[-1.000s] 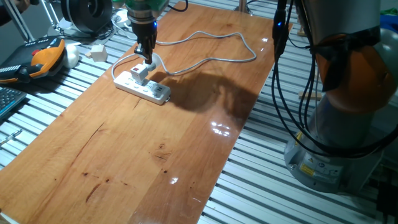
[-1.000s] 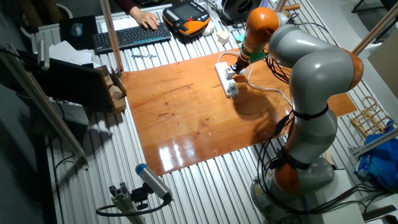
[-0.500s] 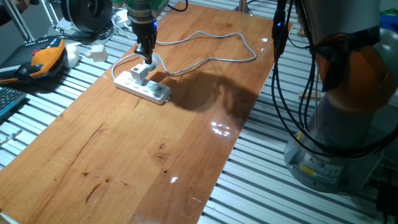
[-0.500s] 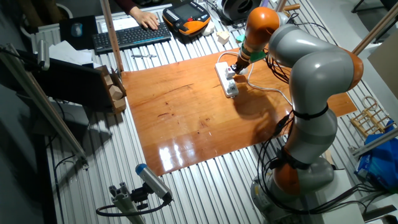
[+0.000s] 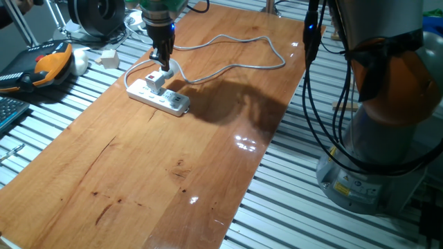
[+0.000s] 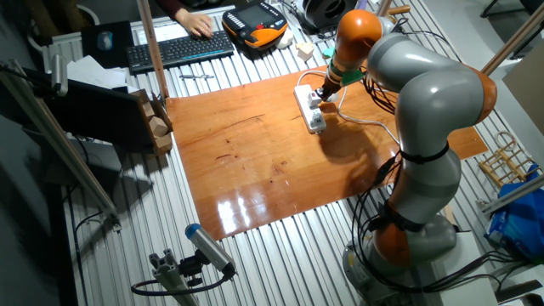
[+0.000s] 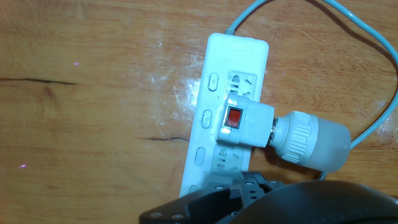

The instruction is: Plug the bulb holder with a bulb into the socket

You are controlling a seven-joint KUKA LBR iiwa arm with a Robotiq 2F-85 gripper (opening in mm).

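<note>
The socket (image 5: 173,102) (image 6: 315,121) (image 7: 211,68) is a long white power strip lying on the wooden board at its far left side. The bulb holder with a bulb (image 5: 157,81) (image 6: 314,100) (image 7: 242,121) sits on one of the strip's middle outlets. Its red switch faces up and its white bulb (image 7: 311,140) sticks out sideways past the strip's edge. My gripper (image 5: 165,67) (image 6: 324,87) hangs just above the holder. In the hand view only a dark part of it shows along the bottom edge, and the holder is not between the fingers there.
The strip's grey cable (image 5: 242,38) (image 7: 373,37) loops across the back of the board (image 5: 173,159). Off the board to the left lie a small white block (image 5: 109,57), an orange teach pendant (image 5: 52,59) (image 6: 255,21) and a keyboard (image 6: 178,49). The arm's base (image 5: 387,138) stands at the right.
</note>
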